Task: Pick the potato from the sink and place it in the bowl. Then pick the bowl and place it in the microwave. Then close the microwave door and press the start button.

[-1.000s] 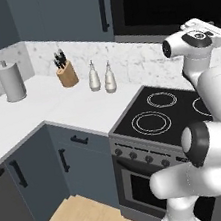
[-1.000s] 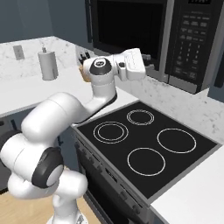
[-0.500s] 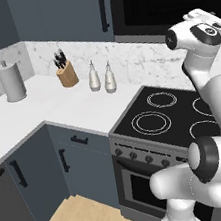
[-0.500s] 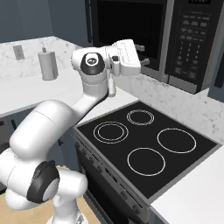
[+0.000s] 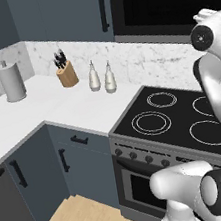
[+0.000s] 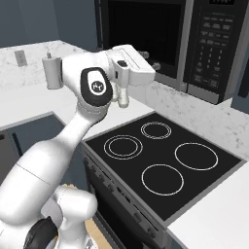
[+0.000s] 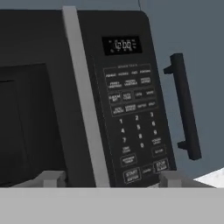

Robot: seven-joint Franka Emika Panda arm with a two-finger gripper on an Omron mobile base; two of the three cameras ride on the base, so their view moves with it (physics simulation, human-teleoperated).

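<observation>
The black microwave [image 6: 160, 39] hangs above the stove, and its dark-windowed microwave door [image 6: 141, 34] looks shut, flush with the front. In the hand view the control panel [image 7: 131, 113] faces me, with a lit display [image 7: 122, 44], a keypad and a row of lower buttons [image 7: 131, 175]. A grey strip [image 7: 83, 100] separates the panel from the door window [image 7: 26, 122]. My gripper [image 7: 111, 179] stands open with nothing between its fingertips [image 7: 52, 178], a short way in front of the panel's bottom. From the right base view the gripper [image 6: 150, 59] points at the microwave. The potato, bowl and sink are out of view.
A black stove [image 6: 160, 155] with ring burners lies under the microwave. On the white counter [image 5: 57, 111] stand a knife block [image 5: 66, 74], two bottles [image 5: 102, 77] and a paper towel roll [image 5: 11, 81]. A dark cabinet handle [image 7: 183, 105] is mounted just right of the microwave.
The arm has swung and its wrist has risen, turning the hand more squarely toward the microwave front. The jaws stay apart.
</observation>
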